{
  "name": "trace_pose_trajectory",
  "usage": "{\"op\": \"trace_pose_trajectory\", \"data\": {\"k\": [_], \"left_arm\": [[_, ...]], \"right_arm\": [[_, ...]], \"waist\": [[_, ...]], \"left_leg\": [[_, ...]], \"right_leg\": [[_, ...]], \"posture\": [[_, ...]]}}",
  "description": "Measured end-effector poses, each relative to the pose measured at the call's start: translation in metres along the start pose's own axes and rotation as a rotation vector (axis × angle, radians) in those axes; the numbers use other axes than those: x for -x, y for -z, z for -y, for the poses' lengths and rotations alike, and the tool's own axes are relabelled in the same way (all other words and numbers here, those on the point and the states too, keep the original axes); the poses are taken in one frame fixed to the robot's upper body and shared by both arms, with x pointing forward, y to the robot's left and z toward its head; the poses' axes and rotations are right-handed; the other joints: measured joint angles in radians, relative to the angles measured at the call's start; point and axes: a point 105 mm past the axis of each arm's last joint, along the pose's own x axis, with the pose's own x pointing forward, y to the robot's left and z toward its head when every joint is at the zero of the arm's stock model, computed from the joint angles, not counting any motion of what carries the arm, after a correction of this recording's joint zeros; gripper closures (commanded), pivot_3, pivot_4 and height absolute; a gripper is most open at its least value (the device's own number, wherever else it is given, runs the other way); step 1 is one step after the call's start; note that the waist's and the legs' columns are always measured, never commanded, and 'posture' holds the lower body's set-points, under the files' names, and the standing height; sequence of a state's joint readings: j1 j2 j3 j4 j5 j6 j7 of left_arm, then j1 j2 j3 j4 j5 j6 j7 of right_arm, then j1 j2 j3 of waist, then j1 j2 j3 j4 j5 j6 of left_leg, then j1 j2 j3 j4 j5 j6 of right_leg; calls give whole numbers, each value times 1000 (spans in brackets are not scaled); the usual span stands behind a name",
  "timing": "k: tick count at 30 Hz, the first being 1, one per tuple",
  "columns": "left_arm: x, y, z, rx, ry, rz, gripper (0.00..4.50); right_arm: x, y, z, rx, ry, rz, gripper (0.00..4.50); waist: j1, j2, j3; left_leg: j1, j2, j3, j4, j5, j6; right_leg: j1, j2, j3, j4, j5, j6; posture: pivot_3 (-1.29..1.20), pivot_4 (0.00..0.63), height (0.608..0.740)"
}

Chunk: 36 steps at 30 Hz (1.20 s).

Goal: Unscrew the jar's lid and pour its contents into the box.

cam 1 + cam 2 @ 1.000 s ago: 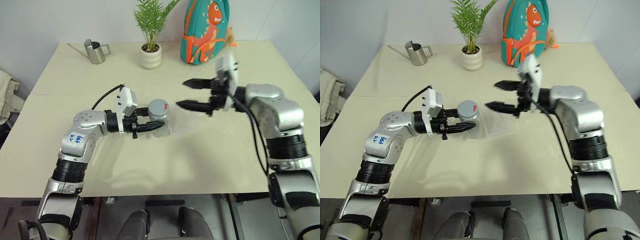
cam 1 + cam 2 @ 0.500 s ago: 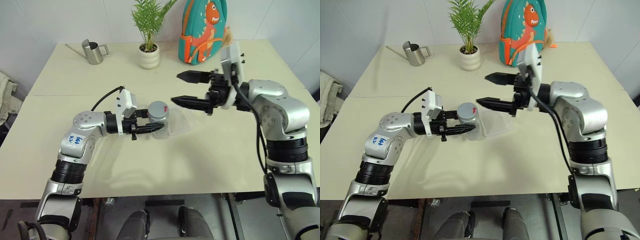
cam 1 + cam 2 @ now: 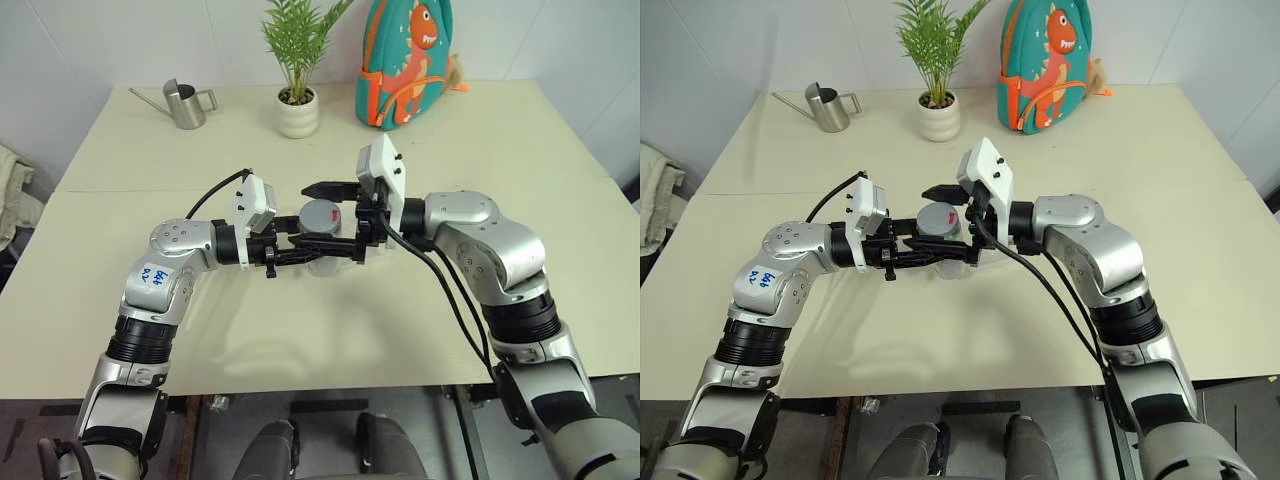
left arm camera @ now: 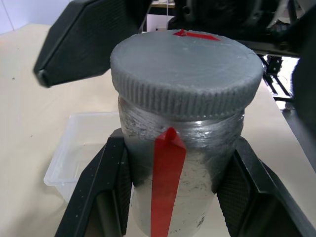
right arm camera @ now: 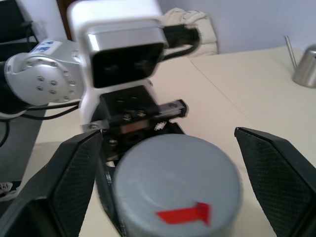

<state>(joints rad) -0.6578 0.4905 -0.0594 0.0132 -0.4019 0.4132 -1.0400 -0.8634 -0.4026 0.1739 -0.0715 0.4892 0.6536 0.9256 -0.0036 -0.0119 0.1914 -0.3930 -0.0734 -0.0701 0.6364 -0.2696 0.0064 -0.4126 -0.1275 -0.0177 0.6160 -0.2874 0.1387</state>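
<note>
My left gripper (image 3: 300, 243) is shut on the body of the jar (image 4: 207, 148), a silvery-grey cylinder with a red strip, and holds it upright just above the table. The grey lid (image 3: 320, 214) with a small red mark sits on the jar. My right gripper (image 5: 173, 177) is open; one finger stands on each side of the lid (image 5: 177, 173), and neither touches it. The clear plastic box (image 4: 84, 148) lies on the table just to the right of the jar. The contents are hidden inside the jar.
At the table's far side stand a steel watering can (image 3: 188, 103), a white plant pot (image 3: 300, 112) and a teal dinosaur backpack (image 3: 405, 60). A cloth (image 3: 12, 185) lies off the table's left edge.
My right gripper has swung left from beside the box to the jar, and its open fingers now straddle the lid. The left gripper and the jar have stayed put.
</note>
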Motion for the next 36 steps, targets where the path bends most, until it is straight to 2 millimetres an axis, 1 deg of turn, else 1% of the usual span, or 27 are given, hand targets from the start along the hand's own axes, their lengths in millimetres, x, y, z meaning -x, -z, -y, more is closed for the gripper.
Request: {"op": "trace_pose_trajectory", "data": {"k": [2, 4, 8, 14, 15, 16, 17, 18, 20, 23, 25, 27, 30, 33, 36], "left_arm": [[0, 0, 0, 0, -4, 0, 2566], [0, -1, -1, -2, -8, 2, 2566], [1, -1, -4, -2, -32, 3, 2566], [3, 5, -10, 19, -69, -11, 2566], [2, 6, -9, 21, -60, -16, 2566], [1, 6, -7, 19, -44, -15, 2566], [2, 5, -6, 16, -38, -14, 2566], [3, 4, -7, 13, -41, -11, 2566], [5, 3, -8, 11, -49, -5, 2566], [5, 2, -8, 10, -48, -2, 2566], [5, 2, -8, 9, -47, -2, 2566], [6, 2, -9, 8, -49, -5, 2566], [6, 2, -9, 7, -49, -7, 2566], [6, 2, -9, 7, -49, -7, 2566], [6, 2, -9, 7, -49, -6, 2566]], "right_arm": [[2, -1, 6, 2, 15, 5, 21], [3, -2, 7, 3, 8, 12, 21], [8, 0, 13, -43, -3, 27, 21], [24, 5, 23, -32, 8, 3, 21], [35, 2, 31, -20, 56, 12, 21], [52, 3, 45, -23, 135, -2, 21], [66, 5, 54, -20, 194, -21, 21], [77, 6, 59, -9, 228, -41, 21], [84, 11, 59, -12, 233, -65, 21], [85, 13, 53, -55, 200, -45, 21], [87, 8, 51, -64, 189, -18, 21], [84, 1, 49, -65, 173, 14, 21], [71, -8, 40, -67, 126, 58, 21], [51, -17, 28, -49, 73, 85, 21], [29, -18, 19, -33, 43, 84, 21]], "waist": [[1, 0, 0], [1, 0, 0], [1, 0, 0], [1, 0, 0], [2, 0, 0], [6, 0, 0], [10, 0, 0], [12, 0, 0], [7, 0, 0], [-4, 0, 0], [-4, 0, 0], [-1, 0, 0], [1, 0, 0], [1, 0, 0], [0, 0, 0]], "left_leg": [[0, 0, 0, 0, 0, 0], [0, 0, 0, 0, 0, 0], [0, 0, 0, 0, 0, 0], [0, 0, 0, 0, 0, 0], [0, 0, 0, 0, 0, 0], [0, -1, 0, 0, 0, 0], [0, -1, 0, 0, 0, 0], [-1, -1, 0, 0, 0, 1], [-1, 0, 1, -1, 0, 1], [0, 1, 2, -2, 0, 1], [0, 1, 2, -1, 0, 1], [0, 1, 2, -1, 0, 1], [0, 1, 1, 0, 0, 1], [0, 1, 1, 0, 0, 1], [0, 1, 1, 0, 0, 1]], "right_leg": [[0, 0, 0, 0, 0, 0], [0, 0, 0, 0, 0, 0], [0, 0, 0, 0, 0, 0], [0, 0, 0, 0, 0, 0], [0, 0, 0, 0, 0, 0], [0, -1, 0, -1, 0, 0], [0, -1, 0, -1, 0, 0], [0, -1, 0, -2, 0, 0], [0, 0, 0, -3, 0, 0], [0, 1, 1, -3, 0, 0], [0, 1, 1, -2, 0, 0], [0, 1, 1, -2, 0, 0], [0, 0, 1, -2, 0, 0], [0, 0, 0, -2, 0, 0], [0, 0, 0, -2, 0, 0]], "posture": [[0, 150, 740], [0, 150, 740], [0, 150, 740], [0, 150, 740], [0, 150, 740], [0, 150, 740], [0, 150, 740], [0, 150, 740], [0, 150, 740], [0, 150, 740], [0, 150, 740], [0, 150, 740], [0, 150, 740], [0, 150, 740], [0, 150, 740]]}}
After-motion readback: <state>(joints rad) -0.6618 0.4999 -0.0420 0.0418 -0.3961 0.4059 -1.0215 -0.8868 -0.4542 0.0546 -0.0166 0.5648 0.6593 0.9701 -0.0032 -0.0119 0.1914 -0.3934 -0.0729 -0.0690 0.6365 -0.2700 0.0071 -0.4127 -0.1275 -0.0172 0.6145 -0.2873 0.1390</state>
